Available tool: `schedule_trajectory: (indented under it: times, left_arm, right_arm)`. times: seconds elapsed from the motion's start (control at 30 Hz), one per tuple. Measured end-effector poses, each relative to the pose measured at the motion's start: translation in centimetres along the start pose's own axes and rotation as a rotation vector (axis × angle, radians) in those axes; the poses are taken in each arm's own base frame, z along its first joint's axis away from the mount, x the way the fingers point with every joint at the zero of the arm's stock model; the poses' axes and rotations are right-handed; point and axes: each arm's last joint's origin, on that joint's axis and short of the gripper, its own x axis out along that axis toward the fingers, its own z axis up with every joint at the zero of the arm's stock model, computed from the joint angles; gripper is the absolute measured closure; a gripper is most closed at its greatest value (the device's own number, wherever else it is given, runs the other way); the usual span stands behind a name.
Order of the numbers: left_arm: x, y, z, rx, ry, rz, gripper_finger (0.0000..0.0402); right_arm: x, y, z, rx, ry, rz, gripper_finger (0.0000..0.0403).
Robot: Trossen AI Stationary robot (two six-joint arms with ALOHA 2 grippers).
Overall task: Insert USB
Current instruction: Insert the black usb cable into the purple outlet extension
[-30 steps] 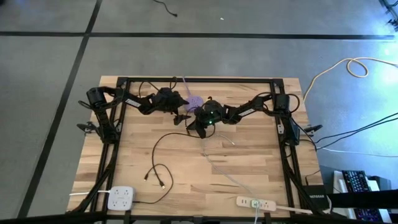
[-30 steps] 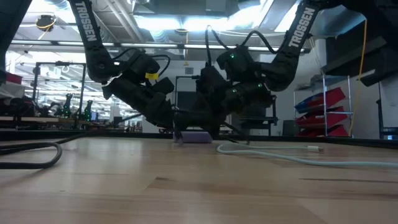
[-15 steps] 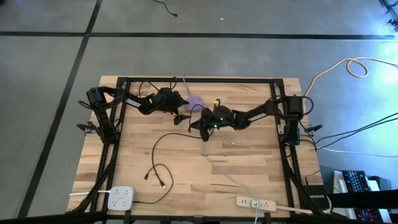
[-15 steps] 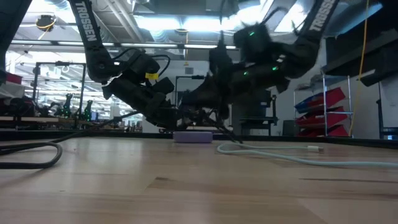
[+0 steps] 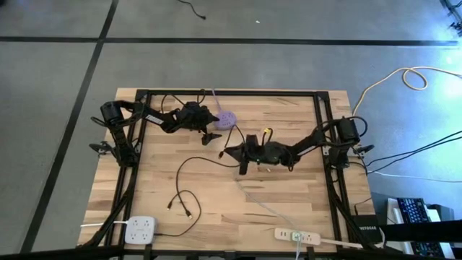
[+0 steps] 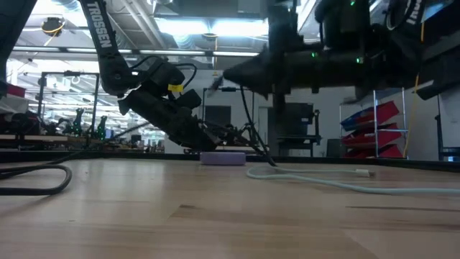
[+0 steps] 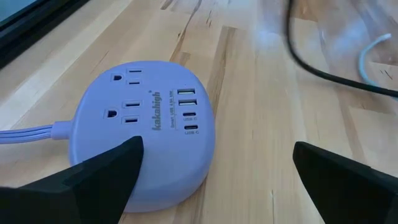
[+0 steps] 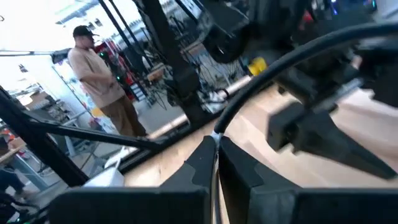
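my right pincer (image 8: 214,152) pinches black cable (image 8: 273,74); cable's plug end hangs free beyond my fingertips, cannot tell connector type. high view: same pincer (image 5: 232,152) too small to show what it holds. low view: my right arm (image 6: 323,61) dark blur, cut off by top edge. left wrist view: my left fingers (image 7: 93,174) cut off at bottom edge; purple power hub (image 7: 143,134) partly hidden behind one; port labels too small to read. far table corner there blurred.

"kakaleigh" on the purple power hub (image 7: 142,139), "TROSSEN" on the left arm (image 6: 101,34)
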Motion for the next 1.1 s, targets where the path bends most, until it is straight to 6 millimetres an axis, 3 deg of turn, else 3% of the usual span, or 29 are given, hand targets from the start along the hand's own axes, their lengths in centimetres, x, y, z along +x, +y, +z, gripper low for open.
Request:
schedule_trajectory:
  times: [0.3,1.1]
  left_arm:
    - [0.0,0.0,0.0,0.0,0.0,0.0,0.0002]
    - [0.0,0.0,0.0,0.021,0.001,0.0,0.0002]
  right_arm:
    - [1.0,1.3,0.9,-0.088,-0.065,-0.006,0.0403]
    - [1.1,1.3,1.2,-0.131,-0.098,-0.013,0.0403]
